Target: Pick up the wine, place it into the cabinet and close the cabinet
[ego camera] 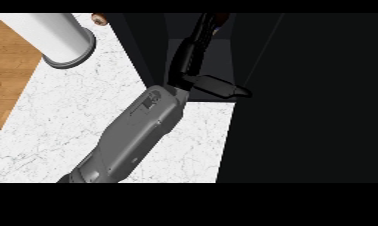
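One sliver of the wine is all I get: a reddish bit deep inside the dark cabinet, right at the tips of my left hand. Touching or not, can't tell, it's black on black. Hand's open, fingers stretched straight in, thumb stuck out sideways. I reckon the bottle's placed, so the trick is backing straight out without clipping it, then finding the door. White cylinder sits off left on the marble counter.
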Robot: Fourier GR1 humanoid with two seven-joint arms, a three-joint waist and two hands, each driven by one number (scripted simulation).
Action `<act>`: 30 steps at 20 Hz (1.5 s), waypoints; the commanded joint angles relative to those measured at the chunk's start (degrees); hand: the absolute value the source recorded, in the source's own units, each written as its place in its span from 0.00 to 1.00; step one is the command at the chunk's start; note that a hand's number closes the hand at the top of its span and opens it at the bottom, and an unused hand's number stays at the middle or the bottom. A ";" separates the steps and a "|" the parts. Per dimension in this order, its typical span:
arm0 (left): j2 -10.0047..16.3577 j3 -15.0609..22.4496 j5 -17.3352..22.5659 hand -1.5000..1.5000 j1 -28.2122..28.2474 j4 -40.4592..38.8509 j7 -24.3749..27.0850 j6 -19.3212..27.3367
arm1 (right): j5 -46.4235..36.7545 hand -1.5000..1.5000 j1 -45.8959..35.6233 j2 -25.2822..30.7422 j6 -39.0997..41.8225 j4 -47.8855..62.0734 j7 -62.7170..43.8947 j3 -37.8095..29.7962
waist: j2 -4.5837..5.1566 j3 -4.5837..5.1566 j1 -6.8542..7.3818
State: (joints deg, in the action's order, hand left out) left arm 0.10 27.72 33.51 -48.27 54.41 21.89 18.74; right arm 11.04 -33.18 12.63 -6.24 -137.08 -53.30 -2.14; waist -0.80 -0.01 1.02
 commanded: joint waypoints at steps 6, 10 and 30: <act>-0.03 12.06 -0.98 0.00 13.16 25.29 -4.16 18.10 | 0.01 0.00 -4.45 0.92 -2.69 -3.06 -5.28 0.86 | 0.22 0.06 -0.93; 0.76 15.30 -5.34 0.00 20.87 35.85 -7.69 22.72 | 1.42 0.00 -3.59 2.78 -1.90 -4.63 -6.50 -1.71 | 0.09 0.02 -0.46; 23.93 19.46 -3.30 1.00 52.70 64.27 -0.37 6.29 | 2.99 1.00 -0.86 0.29 4.18 -4.89 -1.05 10.97 | 0.68 0.05 -0.45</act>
State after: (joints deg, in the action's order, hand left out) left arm 19.77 47.85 29.15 0.08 116.43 18.99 29.41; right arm 9.29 -35.17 12.75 -5.55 -138.58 -54.73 6.43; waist -0.20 -0.12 0.63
